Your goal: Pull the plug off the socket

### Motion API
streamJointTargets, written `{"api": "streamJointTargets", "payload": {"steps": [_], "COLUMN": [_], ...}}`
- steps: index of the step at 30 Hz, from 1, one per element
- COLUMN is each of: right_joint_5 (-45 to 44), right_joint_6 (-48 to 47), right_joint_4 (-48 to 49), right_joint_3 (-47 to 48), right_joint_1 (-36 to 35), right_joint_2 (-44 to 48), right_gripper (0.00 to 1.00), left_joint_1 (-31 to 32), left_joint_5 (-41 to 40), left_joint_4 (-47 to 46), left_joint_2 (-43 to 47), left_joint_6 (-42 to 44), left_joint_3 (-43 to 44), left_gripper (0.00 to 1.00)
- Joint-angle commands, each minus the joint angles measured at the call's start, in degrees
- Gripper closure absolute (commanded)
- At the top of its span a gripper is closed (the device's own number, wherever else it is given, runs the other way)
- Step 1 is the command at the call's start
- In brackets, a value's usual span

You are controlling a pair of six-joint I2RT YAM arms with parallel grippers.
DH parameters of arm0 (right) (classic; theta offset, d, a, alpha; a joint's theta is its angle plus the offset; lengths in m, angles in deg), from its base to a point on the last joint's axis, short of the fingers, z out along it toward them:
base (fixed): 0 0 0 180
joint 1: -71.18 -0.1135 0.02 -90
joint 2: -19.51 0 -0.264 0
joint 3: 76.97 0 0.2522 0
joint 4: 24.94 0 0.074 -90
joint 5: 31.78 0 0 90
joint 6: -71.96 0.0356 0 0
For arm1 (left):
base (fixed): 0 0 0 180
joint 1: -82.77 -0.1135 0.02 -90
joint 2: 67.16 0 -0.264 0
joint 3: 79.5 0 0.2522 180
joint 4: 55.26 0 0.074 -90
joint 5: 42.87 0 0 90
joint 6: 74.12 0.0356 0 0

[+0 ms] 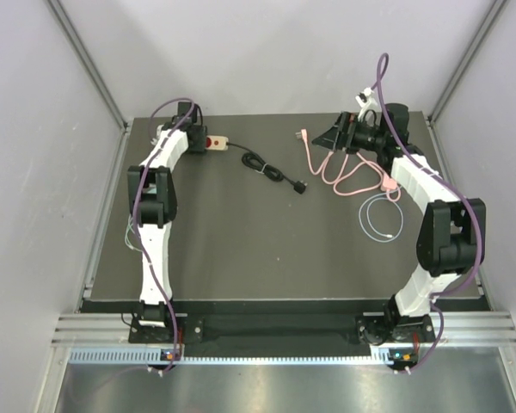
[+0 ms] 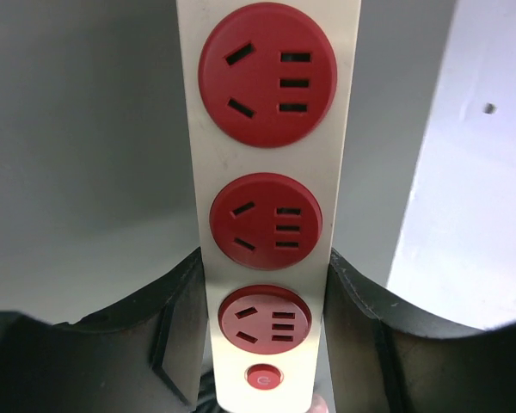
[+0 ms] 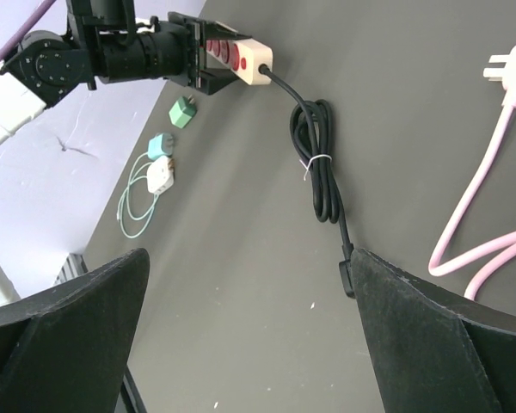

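Left tool [image 2: 265, 292] grips the power strip [image 2: 267, 160] (red sockets [image 2: 267, 73]); right tool [image 3: 249, 267] gapes empty.

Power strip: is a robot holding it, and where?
The left jaws pinch the power strip by its long sides, near the button end. The right jaws hold nothing.

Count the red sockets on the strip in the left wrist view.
3, in a row on the strip: top socket, middle socket, and bottom socket inside the left gripper. More may lie beyond the frame's top edge.
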Motion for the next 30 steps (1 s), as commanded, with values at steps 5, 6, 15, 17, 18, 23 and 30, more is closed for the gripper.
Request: {"api": "streamJointTargets", "payload": {"steps": [5, 6, 15, 17, 18, 23, 30], "right_joint_5": [-0.25, -0.34, -0.43, -0.51, -0.43, -0.51, -0.78], "right_joint_6": [-1.59, -1.76, -2.20, -2.47, -2.38, -2.99, -8.52], "right_joint_4": [0.24, 0.15, -0.20, -0.28, -0.29, -0.46, -4.58], "right_joint_3": [3.01, 3.01, 3.09, 3.09, 3.09, 3.18, 5.02], "right_joint_1": [1.72, 1.72, 1.98, 2.07, 2.16, 2.33, 2.51], "right_joint_2": [3.40, 3.40, 3.23, 3.14, 3.05, 3.23, 3.84], "right_gripper": [0.00, 0.00, 0.00, 0.00, 0.00, 0.00, 0.00], "left_joint_1": [0.32, 0.32, 0.41, 0.32, 0.32, 0.06, -0.56], "left_joint_5": [-0.17, -0.52, 1.06, 1.15, 1.15, 1.94, 4.74], "left_joint_4": [2.06, 2.24, 1.01, 0.75, 0.66, -0.66, -8.72], "left_joint_2": [-0.70, -0.96, -2.29, -2.29, -2.20, -1.50, 2.28], "left_joint_6": [-3.52, -3.35, -2.64, -2.38, -2.20, -0.98, 3.23], "left_joint_3": [0.39, 0.39, 0.39, 0.40, 0.31, 0.39, -3.11], "left_gripper": [0.97, 0.85, 0.50, 0.43, 0.40, 0.17, 0.13]}}
